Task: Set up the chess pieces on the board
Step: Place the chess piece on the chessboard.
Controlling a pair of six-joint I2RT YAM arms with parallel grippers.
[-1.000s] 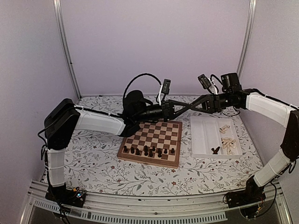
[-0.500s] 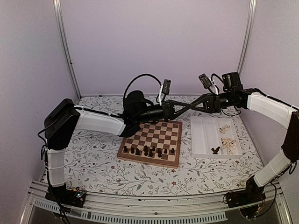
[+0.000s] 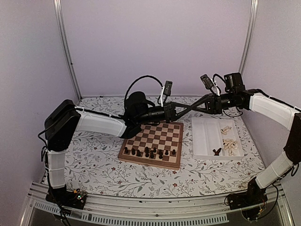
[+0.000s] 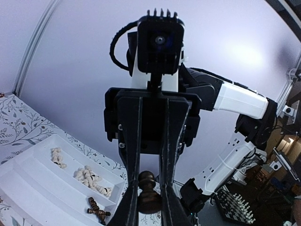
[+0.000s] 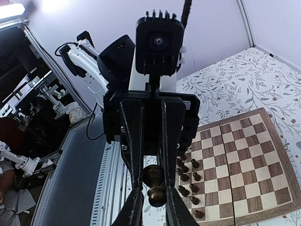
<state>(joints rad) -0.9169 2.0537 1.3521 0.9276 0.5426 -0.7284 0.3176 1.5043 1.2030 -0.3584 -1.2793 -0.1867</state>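
Item: dark chess piece [image 4: 149,192], apparently a pawn; small turned figure, held aloft above the far edge of the chessboard [image 3: 164,134], touching neither board nor tray. Handling, by judgement: light, rigid, smooth and rounded, so liable to twist or slip; best taken across the narrow waist above the base, with modest force.

Holders: left gripper [image 3: 180,110] and right gripper [image 3: 186,108] meet tip to tip; each pair of jaws is drawn nearly closed about the piece, a handover by the look of it.

Surroundings: other dark pieces [image 3: 150,152] stand along the board's near rows; white compartment tray [image 3: 202,136] lies beside the board, holding cream pieces [image 3: 229,143] and two dark pieces [image 3: 217,151].
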